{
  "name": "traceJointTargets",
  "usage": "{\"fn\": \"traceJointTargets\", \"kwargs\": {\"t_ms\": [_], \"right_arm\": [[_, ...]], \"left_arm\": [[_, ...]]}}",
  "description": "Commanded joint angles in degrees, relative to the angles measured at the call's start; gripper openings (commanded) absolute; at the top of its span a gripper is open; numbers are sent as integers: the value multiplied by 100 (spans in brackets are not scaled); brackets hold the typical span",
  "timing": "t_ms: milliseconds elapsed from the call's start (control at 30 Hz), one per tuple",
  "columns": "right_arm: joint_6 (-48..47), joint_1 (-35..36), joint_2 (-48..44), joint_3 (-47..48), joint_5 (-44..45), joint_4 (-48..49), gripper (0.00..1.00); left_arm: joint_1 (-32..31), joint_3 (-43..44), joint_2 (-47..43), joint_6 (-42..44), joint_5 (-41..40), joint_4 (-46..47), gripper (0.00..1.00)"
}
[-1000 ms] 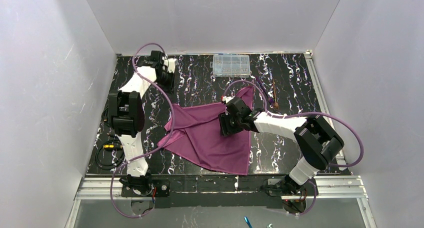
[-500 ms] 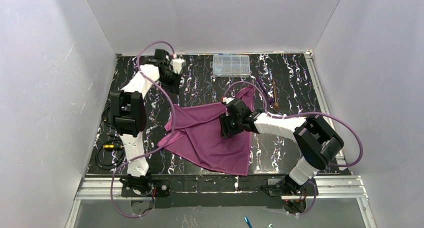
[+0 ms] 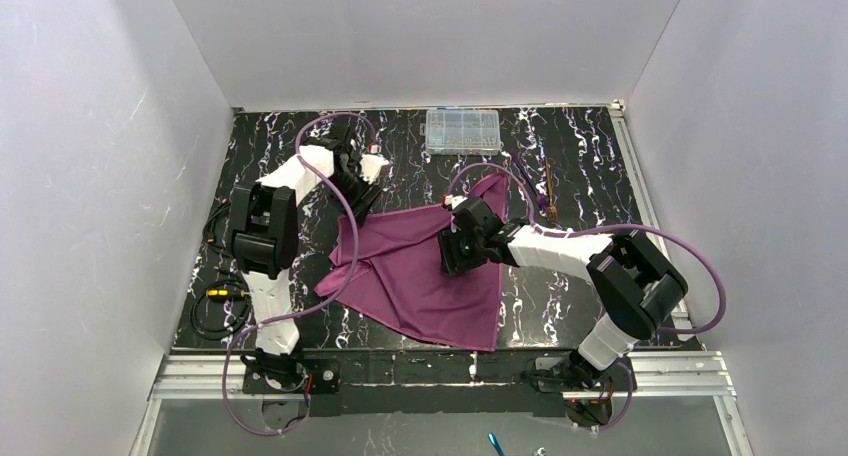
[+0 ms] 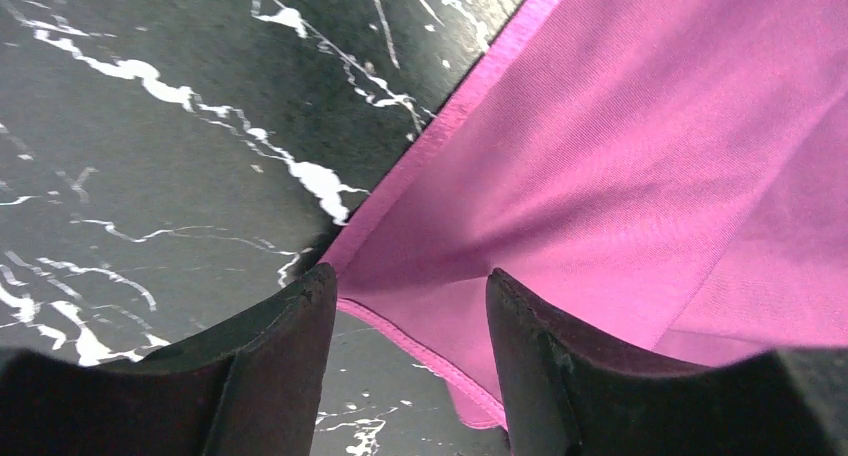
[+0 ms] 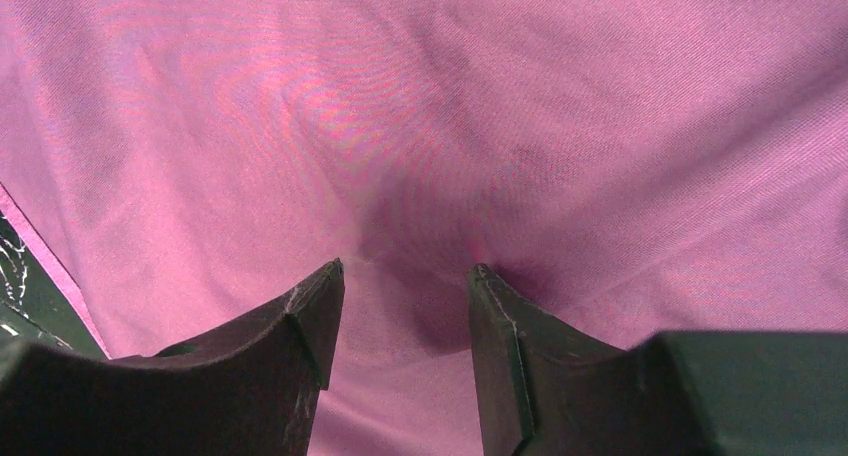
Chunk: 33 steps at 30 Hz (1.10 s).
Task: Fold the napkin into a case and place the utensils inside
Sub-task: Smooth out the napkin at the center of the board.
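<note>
The plum-purple napkin (image 3: 420, 271) lies spread and slightly rumpled on the black marbled table, with one corner pointing to the far side. My left gripper (image 3: 362, 191) hovers open over its far-left hemmed corner (image 4: 400, 321); nothing is between the fingers (image 4: 290, 346). My right gripper (image 3: 455, 251) stands open in the napkin's middle, its fingertips (image 5: 320, 296) down on the cloth (image 5: 450, 106), which puckers between them. The utensils (image 3: 549, 188), two thin sticks, lie on the table to the right of the napkin's far corner. No folded case shows.
A clear plastic compartment box (image 3: 462, 131) sits at the far edge. Purple cables loop off both arms over the table. White walls close in three sides. Black cabling (image 3: 215, 301) lies at the left near the arm's base.
My left arm has swung from the far-left of the table over to the napkin's far-left corner, and its gripper has opened. The right arm and the napkin have not moved.
</note>
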Motion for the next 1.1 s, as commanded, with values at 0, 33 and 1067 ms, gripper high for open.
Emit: {"fn": "traceJointTargets", "kwargs": {"t_ms": [0,33,1067], "right_arm": [[50,34,-163,73,-75,114,56],[48,29,-165,63,-75,105,56],[94,28,-286,-126,5,188,53]], "left_arm": [[22,383,-415,142,-110,-65,56],[22,478,-426,157,-119,-115,56],[335,309,487,-225,422,-560,50]]}}
